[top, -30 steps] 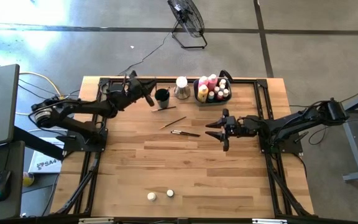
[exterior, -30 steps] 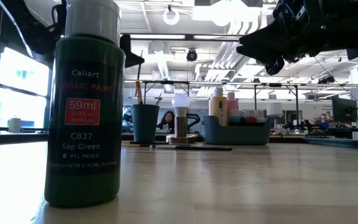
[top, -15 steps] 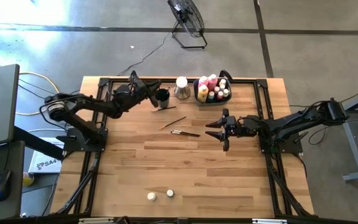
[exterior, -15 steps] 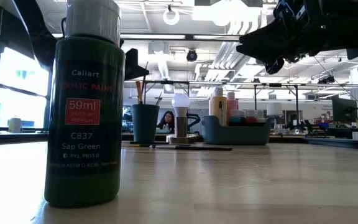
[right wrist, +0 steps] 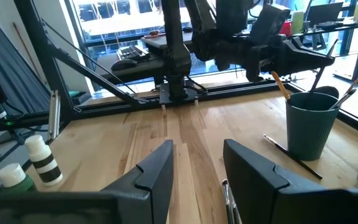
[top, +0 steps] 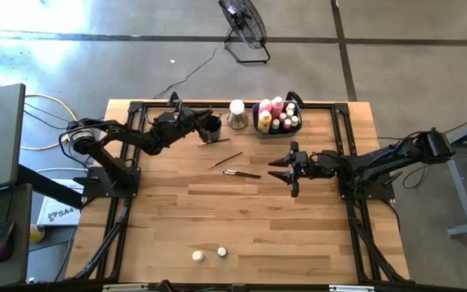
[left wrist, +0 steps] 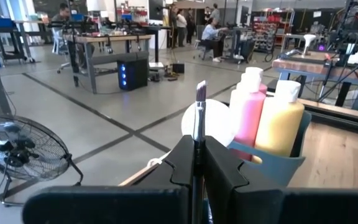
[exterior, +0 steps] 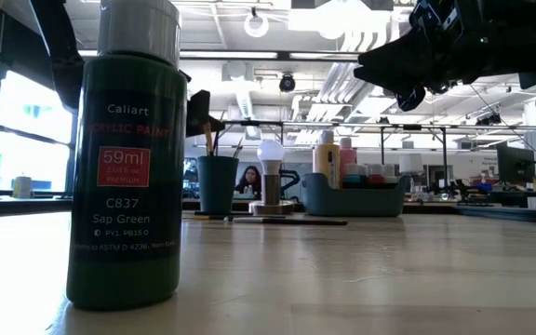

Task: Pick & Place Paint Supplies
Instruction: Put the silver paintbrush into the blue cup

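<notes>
Now, left gripper clamped on thin brush, bristles up, just above dark cup. Right gripper hovers mid-table, fingers half apart, nothing between them.

Count: three brushes flat on wood between grippers; two more stand in cup. Bin beyond right gripper crowded with paint bottles. Two pots near front edge.

Table: light wood planks, black frame. Grey concrete floor, floor fan behind.

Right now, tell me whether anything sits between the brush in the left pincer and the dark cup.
Nothing visible does. The left pincer is shut on a brush, held beside the dark cup, whose mouth is open apart from brushes already standing inside.
</notes>
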Robot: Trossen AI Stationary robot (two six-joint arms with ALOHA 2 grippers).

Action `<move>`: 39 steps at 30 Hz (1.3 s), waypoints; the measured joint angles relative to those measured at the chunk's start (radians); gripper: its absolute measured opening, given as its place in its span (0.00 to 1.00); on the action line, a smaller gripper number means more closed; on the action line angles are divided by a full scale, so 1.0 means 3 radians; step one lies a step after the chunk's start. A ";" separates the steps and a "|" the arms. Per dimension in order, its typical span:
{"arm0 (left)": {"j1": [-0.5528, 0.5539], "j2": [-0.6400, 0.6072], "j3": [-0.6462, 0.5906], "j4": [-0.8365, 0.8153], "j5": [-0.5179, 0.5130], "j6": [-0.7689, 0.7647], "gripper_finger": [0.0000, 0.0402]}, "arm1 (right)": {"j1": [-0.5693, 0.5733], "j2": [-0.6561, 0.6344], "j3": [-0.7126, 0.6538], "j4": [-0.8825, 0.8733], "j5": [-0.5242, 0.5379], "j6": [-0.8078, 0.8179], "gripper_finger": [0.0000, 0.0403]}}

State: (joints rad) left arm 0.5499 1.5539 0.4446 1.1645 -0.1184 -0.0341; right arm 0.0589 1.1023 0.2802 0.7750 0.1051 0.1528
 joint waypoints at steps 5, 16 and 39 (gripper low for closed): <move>0.0000 0.0000 0.0000 -0.0011 -0.0011 -0.0001 0.04 | 0.0000 0.0000 0.0000 0.0000 0.0000 0.0000 0.33; 0.0000 0.0000 0.0012 -0.0050 0.0013 0.0006 0.15 | 0.0000 0.0000 -0.0001 0.0000 0.0000 0.0000 0.33; -0.0001 -0.0857 0.0549 -0.1187 0.0735 0.0009 0.41 | 0.0001 0.0001 -0.0002 -0.0075 -0.0217 0.0188 0.33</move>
State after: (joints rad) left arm 0.5495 1.2967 0.6094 0.8084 0.1019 -0.0315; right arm 0.0592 1.1027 0.2797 0.7526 0.0401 0.2092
